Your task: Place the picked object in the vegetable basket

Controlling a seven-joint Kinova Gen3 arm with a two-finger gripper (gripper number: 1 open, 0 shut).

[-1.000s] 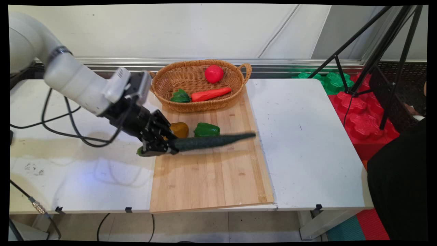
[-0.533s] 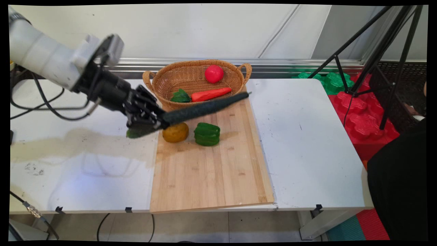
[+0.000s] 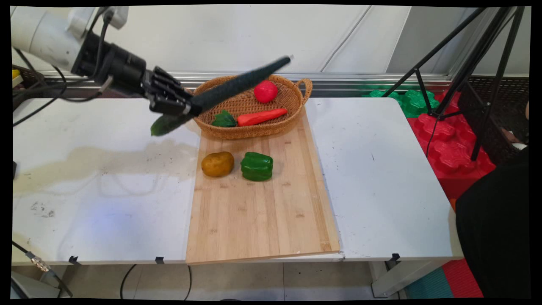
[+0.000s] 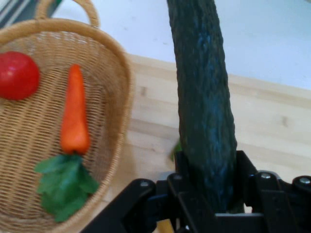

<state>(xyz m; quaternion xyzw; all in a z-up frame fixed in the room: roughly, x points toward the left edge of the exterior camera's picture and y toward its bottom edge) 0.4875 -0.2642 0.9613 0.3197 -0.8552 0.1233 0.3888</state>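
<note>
My gripper [image 3: 180,110] is shut on a long dark green cucumber [image 3: 228,90], held in the air above the table's left part and just left of the wicker basket [image 3: 211,91]. The cucumber slants up to the right, its far end above the basket's back rim. In the hand view the cucumber [image 4: 204,97] runs up from between the fingers of my gripper [image 4: 209,194], over the board. The basket [image 4: 116,97] holds a red tomato [image 3: 265,91] and a carrot [image 3: 260,117] with green leaves. A potato [image 3: 217,164] and a green pepper [image 3: 256,166] lie on the wooden board [image 3: 262,212] below.
A black tripod [image 3: 465,63] stands at the right past the table edge, over red and green foam blocks [image 3: 444,140]. A dark-clothed person [image 3: 495,237] is at the lower right. Black cables [image 3: 38,101] hang at the left.
The gripper has risen from the board with the cucumber and moved back and left. The cucumber's tip has swung upward, uncovering the potato and pepper.
</note>
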